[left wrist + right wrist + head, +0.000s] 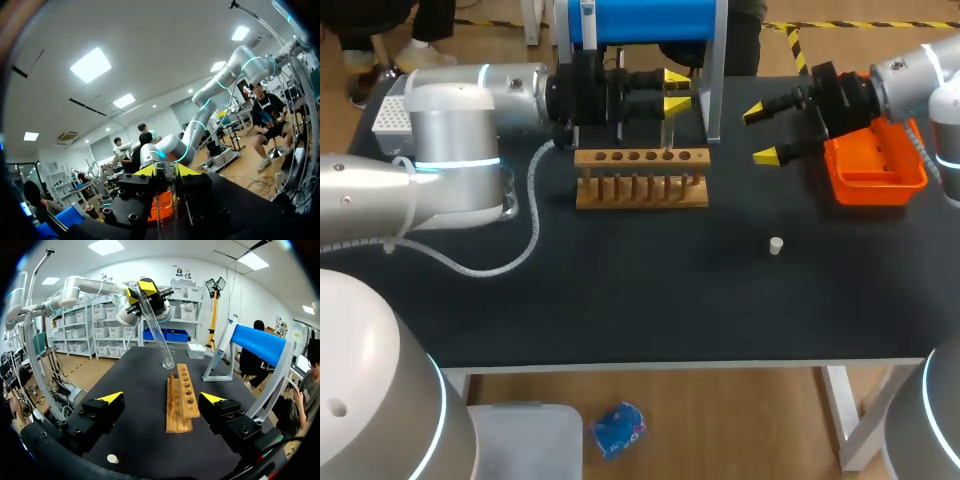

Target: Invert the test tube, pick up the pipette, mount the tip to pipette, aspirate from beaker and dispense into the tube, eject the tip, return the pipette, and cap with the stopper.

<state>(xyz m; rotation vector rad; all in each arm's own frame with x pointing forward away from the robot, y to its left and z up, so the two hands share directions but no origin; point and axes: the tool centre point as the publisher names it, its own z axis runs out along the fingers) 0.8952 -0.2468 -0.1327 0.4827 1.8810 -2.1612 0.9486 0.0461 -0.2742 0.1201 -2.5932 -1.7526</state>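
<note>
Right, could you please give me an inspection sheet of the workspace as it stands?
Surface: black table, bare across the front.
Job's things: test tube held above the wooden rack; stopper lying apart, nearer the front.
Clutter: orange bin, white box, blue stand.
Grippers: left gripper jaws shut on the test tube; right gripper jaws open, empty.
Cables: white hose from the left arm rests on the table.
Surroundings: people and shelves of bins around the lab.

left gripper (165, 170) clamps the clear test tube (167, 202).
</note>
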